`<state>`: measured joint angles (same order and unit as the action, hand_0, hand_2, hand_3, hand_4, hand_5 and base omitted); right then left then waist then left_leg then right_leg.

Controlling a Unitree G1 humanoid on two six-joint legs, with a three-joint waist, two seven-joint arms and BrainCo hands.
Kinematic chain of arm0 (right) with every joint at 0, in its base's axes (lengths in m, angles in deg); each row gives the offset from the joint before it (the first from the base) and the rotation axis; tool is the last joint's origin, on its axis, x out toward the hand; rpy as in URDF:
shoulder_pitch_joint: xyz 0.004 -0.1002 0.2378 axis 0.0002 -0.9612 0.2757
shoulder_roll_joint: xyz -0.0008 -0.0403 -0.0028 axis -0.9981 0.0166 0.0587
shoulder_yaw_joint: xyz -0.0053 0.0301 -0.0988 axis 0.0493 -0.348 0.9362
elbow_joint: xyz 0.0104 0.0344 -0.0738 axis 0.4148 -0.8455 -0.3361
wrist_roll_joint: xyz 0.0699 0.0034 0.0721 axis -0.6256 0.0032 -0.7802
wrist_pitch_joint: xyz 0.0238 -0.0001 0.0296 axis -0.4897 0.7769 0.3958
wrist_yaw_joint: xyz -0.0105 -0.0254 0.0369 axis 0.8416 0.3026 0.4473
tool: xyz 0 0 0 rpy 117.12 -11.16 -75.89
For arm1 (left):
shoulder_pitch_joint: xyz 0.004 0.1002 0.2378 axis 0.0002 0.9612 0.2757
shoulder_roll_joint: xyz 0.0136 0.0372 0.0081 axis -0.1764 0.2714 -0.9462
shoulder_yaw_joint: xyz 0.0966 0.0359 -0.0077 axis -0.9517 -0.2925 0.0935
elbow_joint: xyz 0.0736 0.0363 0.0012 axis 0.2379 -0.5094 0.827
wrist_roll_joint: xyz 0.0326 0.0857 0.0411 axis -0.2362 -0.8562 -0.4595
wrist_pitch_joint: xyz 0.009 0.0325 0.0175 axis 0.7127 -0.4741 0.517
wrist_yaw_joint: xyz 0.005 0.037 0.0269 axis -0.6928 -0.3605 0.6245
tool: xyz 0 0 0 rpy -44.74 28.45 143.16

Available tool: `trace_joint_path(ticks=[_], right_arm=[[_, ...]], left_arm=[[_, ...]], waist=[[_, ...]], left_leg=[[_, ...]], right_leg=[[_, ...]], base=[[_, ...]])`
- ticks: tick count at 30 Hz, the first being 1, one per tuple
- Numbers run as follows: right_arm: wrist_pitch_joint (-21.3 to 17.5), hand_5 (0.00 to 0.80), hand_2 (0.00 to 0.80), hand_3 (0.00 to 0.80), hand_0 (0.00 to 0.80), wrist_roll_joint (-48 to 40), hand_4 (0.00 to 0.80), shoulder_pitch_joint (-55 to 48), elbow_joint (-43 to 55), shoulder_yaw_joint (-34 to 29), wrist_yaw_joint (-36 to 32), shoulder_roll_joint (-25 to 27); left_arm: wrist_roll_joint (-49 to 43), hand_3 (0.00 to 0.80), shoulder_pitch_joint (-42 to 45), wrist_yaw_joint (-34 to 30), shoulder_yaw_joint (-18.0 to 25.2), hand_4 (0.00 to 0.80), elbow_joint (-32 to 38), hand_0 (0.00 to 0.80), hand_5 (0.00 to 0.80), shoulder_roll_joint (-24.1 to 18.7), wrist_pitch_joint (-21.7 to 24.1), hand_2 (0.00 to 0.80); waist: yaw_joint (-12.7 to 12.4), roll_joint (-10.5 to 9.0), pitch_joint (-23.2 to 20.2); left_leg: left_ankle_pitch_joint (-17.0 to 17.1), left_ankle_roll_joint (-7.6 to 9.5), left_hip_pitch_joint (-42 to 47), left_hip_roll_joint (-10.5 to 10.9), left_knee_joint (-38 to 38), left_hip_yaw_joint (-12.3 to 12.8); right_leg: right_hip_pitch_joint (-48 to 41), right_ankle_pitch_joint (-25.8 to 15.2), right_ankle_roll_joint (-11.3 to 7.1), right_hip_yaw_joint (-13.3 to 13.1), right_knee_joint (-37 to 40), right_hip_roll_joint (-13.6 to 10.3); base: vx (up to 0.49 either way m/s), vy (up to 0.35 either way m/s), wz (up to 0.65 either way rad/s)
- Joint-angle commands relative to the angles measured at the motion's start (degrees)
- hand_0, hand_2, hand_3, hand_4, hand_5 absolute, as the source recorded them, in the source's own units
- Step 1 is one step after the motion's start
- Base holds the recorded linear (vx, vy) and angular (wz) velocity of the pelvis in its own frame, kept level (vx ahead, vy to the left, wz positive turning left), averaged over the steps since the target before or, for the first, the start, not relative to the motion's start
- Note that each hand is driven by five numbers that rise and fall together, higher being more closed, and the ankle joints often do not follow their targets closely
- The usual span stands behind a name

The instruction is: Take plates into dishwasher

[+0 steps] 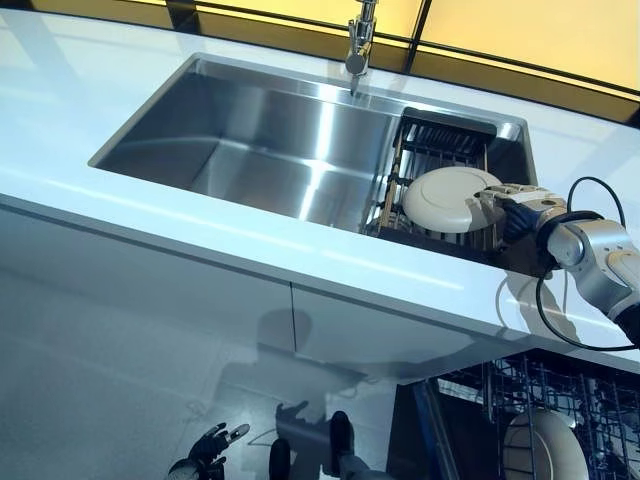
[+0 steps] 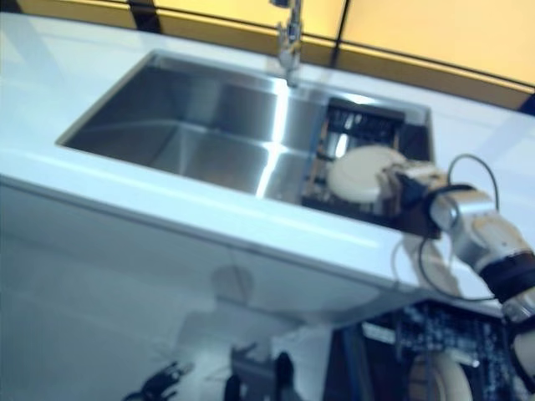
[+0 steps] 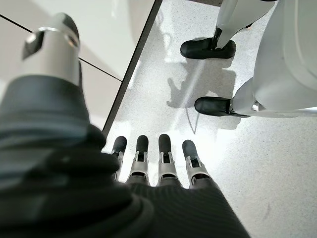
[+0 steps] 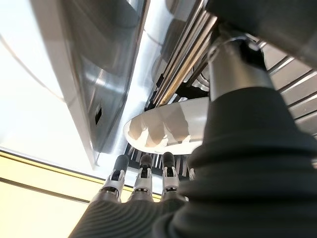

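A white plate (image 1: 450, 198) lies tilted on the dark dish rack (image 1: 445, 150) at the right end of the steel sink (image 1: 250, 140). My right hand (image 1: 515, 205) is at the plate's right edge. In the right wrist view the plate (image 4: 163, 126) sits just above my fingertips, with the hand open. My left hand (image 1: 215, 445) hangs low near the floor, far from the sink, fingers (image 3: 148, 158) straight and holding nothing.
The open dishwasher rack (image 1: 520, 385) shows at the lower right below the counter, with another white plate (image 1: 540, 445) standing in it. A faucet (image 1: 360, 40) rises behind the sink. White counter (image 1: 150, 215) runs along the sink's front edge.
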<state>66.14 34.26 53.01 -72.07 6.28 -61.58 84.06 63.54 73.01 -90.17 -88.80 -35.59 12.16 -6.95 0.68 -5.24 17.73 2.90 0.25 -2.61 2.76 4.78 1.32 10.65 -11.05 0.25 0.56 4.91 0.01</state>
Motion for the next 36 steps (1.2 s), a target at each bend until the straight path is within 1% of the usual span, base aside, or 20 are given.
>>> trace_joint_path(ticks=[1, 5, 10, 18, 26, 31, 36], right_arm=[[-0.5, 0.0, 0.0, 0.0, 0.0, 3.6, 0.0, -2.2, 3.0, -0.4, 2.9, 1.5], [-0.3, 0.0, 0.0, 0.0, 0.0, 8.8, 0.0, -2.5, 4.5, -0.9, 6.8, 1.0], [0.7, 0.0, 0.0, 0.0, 0.0, 11.9, 0.0, -1.6, 5.1, 0.1, 9.4, 0.1], [2.1, 0.0, 0.0, 0.0, 0.0, 13.3, 0.0, 1.7, 4.0, 2.8, 10.8, -1.1], [3.6, 0.0, 0.0, 0.0, 0.0, 16.9, 0.0, 4.9, 1.6, 5.9, 11.4, -2.2], [4.6, 0.0, 0.0, 0.0, 0.0, 20.2, 0.0, 8.5, -1.2, 9.2, 11.1, -2.9], [6.7, 0.0, 0.0, 0.0, 0.0, 22.0, 0.0, 11.4, -3.5, 11.3, 12.6, -2.9]], left_arm=[[-0.1, 0.0, -0.4, 0.0, 0.6, 0.0, -1.5, 0.0, 0.0, 0.0, 1.5, 0.0], [0.8, 0.0, -0.5, 0.6, 0.3, 0.0, -0.8, 0.0, 0.0, 0.3, 1.5, 0.0], [1.9, 0.0, -0.9, 0.9, -0.4, 0.0, 0.0, 0.0, 0.0, 0.5, 1.2, 0.0], [2.6, 0.0, -1.6, 1.2, -1.0, 0.0, 0.8, 0.0, 0.0, 0.7, 0.9, 0.0], [3.3, 0.0, -2.0, 1.3, -1.5, 0.0, 2.2, 0.0, 0.0, 0.6, 0.3, 0.0], [4.2, 0.0, -2.2, 1.6, -2.2, 0.0, 3.1, 0.0, 0.0, 0.5, 0.2, 0.0], [5.0, 0.0, -2.3, 1.3, -2.5, 0.0, 3.3, 0.0, 0.0, 0.2, 0.5, 0.0]], waist=[[0.6, -0.05, -0.2], [0.5, 0.49, 0.3], [0.1, 0.95, 0.7], [-0.5, 1.56, 1.1], [-1.3, 2.07, 1.3], [-2.0, 2.66, 1.9], [-2.4, 3.27, 2.5]], left_leg=[[0.3, -1.28, -2.7, -2.7, 0.2, 0.3], [0.4, -1.22, -3.2, -2.6, 0.2, 0.3], [0.5, -1.12, -3.7, -2.4, 0.2, -0.1], [0.8, -1.03, -4.5, -2.1, 0.2, -0.6], [1.2, -0.99, -5.3, -1.9, 0.2, -1.3], [1.6, -1.04, -6.2, -1.8, 0.2, -1.6], [1.9, -1.11, -6.9, -1.7, 0.2, -1.9]], right_leg=[[-3.9, 4.2, -6.08, 1.8, -1.0, -2.8], [-3.5, 4.2, -6.11, 1.8, -0.9, -2.8], [-3.2, 4.1, -6.18, 2.2, -0.8, -3.0], [-2.6, 4.0, -6.07, 2.7, -0.7, -3.1], [-1.9, 3.9, -6.08, 3.1, -0.8, -3.3], [-1.2, 3.7, -6.08, 3.6, -0.8, -3.5], [-0.5, 3.5, -6.04, 3.7, -0.8, -3.5]], base=[[0.0, 0.0, 0.0], [-0.034, 0.004, 0.0], [-0.026, 0.001, 0.0], [-0.02, 0.001, 0.01], [-0.003, -0.001, 0.0], [-0.025, -0.004, 0.05], [-0.019, -0.001, 0.03]])
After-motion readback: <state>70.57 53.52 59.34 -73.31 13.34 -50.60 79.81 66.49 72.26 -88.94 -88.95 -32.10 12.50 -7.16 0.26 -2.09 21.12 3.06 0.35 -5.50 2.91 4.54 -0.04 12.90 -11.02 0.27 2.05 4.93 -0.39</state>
